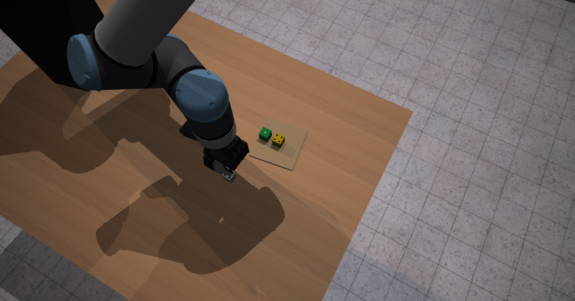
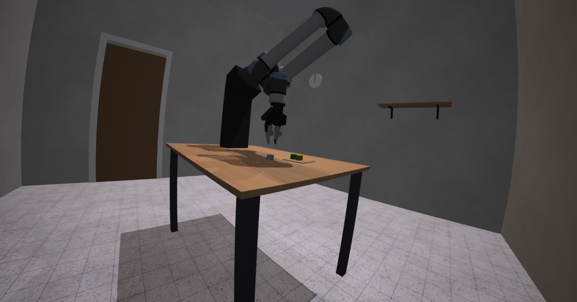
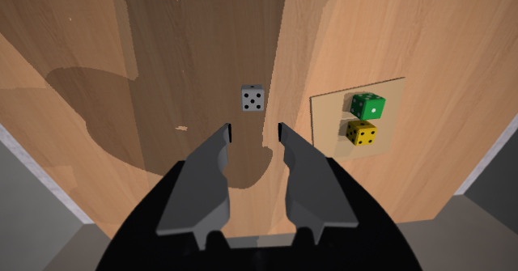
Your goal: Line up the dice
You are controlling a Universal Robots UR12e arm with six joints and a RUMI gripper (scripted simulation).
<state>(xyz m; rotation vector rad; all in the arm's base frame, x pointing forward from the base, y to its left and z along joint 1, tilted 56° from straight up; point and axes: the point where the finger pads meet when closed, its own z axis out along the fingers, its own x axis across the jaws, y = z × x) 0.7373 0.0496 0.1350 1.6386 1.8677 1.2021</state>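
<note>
A white die [image 1: 229, 176] showing five lies on the bare wooden table, off the mat; it also shows in the wrist view [image 3: 252, 98] and in the exterior view [image 2: 269, 156]. A green die [image 1: 264, 133] showing one and a yellow die [image 1: 278, 139] showing four sit flat side by side on the tan mat [image 1: 278, 149]. In the wrist view the green die [image 3: 367, 106] and the yellow die [image 3: 361, 133] lie to the right. My gripper [image 3: 254, 124] [image 2: 272, 136] hovers well above the white die, with its fingers a narrow gap apart and nothing between them.
The robot's black base column [image 2: 235, 106] stands at the table's far end. The arm's dark shadow covers the table around the white die. The table edge [image 1: 378, 178] runs a little beyond the mat.
</note>
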